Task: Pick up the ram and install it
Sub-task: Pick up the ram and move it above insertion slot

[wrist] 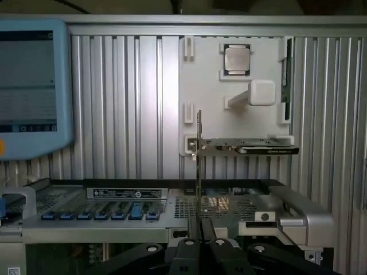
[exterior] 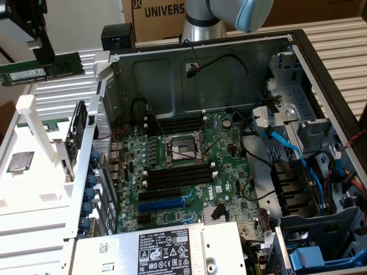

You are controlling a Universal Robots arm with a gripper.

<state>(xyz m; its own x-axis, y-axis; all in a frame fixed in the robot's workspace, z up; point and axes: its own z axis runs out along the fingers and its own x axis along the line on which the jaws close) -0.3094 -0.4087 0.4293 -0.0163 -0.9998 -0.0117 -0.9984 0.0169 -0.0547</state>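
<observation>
The open computer case [exterior: 298, 51] fills most of the exterior view, lying on its side on a ribbed metal table [exterior: 344, 34]. Inside it the green motherboard [exterior: 189, 172] lies flat, with the bare processor socket [exterior: 182, 150] in its middle, long black memory slots [exterior: 178, 177] above and below the socket, and a blue slot [exterior: 163, 204] nearer the power supply [exterior: 160, 249] at the front edge. Blue cables [exterior: 287, 152] run through the drive bays toward the exterior view's right.

To the exterior view's left of the case stands a white parts holder [exterior: 34, 160] with a processor chip [exterior: 20, 161] resting in a pocket and a dark expansion card [exterior: 77, 129] standing on edge beside the case wall.

The gripper [exterior: 43, 48] hangs high in the exterior view's upper left corner, above the white holder and well apart from the motherboard. Its black fingers [wrist: 200, 235] are pinched together on the ram [exterior: 43, 70], which it holds level in the air, clear of the holder. In the wrist view the ram [wrist: 199, 172] shows edge-on as a thin strip sticking out from between the fingers.
</observation>
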